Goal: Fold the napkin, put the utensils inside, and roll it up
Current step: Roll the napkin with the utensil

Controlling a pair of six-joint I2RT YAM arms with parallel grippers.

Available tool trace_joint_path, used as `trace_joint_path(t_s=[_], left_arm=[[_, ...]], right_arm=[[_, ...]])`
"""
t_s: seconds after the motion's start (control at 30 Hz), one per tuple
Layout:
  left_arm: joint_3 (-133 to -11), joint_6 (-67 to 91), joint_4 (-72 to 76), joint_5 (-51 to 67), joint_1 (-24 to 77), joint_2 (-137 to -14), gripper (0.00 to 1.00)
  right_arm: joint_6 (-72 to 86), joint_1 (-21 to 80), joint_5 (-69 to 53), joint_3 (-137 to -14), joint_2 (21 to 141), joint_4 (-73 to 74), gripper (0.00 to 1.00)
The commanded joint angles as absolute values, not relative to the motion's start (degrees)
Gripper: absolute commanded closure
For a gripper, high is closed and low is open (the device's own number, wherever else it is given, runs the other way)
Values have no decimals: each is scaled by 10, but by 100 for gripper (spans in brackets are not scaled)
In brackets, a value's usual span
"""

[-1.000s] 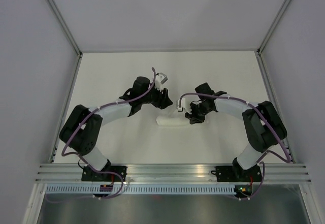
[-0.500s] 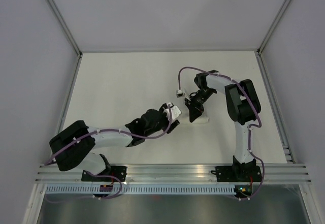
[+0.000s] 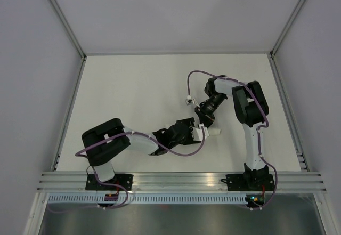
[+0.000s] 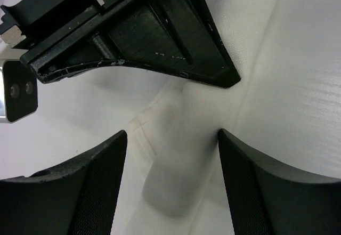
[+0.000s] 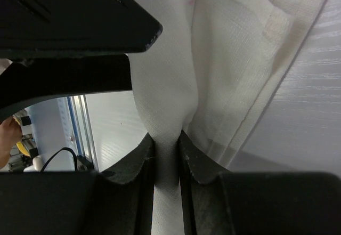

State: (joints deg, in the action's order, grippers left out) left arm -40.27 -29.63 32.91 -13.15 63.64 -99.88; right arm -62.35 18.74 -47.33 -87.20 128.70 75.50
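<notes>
The napkin (image 3: 212, 132) is a short white roll right of the table's middle. My left gripper (image 3: 198, 132) is at its middle. In the left wrist view the left gripper (image 4: 171, 184) is open, and the rolled napkin lies between the fingers (image 4: 90, 187) without touching them. My right gripper (image 3: 204, 119) comes down on the roll from the far side. In the right wrist view the right gripper (image 5: 166, 152) is shut on a fold of the napkin (image 5: 234, 59). The utensils are hidden.
The right gripper's black body (image 4: 160, 38) hangs just above the left fingers. The left gripper's body (image 5: 69, 11) crowds the right wrist view. Cream tabletop (image 3: 128, 86) lies all around, with walls at the sides and the metal rail (image 3: 176, 179) in front.
The left arm swung from the far left of the roll round to its middle. The right arm folded back. The napkin roll shifted to the right.
</notes>
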Motion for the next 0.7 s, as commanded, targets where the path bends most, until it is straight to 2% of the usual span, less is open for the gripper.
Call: trace_joint_path(t_s=[0.0, 0.33, 0.53, 0.63, 0.67], left_arm=[[-433, -343, 337, -123, 640, -1012, 26], [-493, -269, 187, -18, 632, -1030, 37], [-522, -245, 145, -9, 604, -1061, 42], [-523, -227, 140, 13, 585, -1061, 47], [-526, -223, 135, 28, 580, -1063, 55]], right_arm=[[-663, 185, -378, -863, 1333, 685, 83], [-648, 183, -377, -867, 1336, 675, 83], [-645, 183, -378, -865, 1334, 672, 84], [-642, 182, -378, -860, 1330, 664, 84], [-641, 183, -379, -859, 1328, 661, 83]])
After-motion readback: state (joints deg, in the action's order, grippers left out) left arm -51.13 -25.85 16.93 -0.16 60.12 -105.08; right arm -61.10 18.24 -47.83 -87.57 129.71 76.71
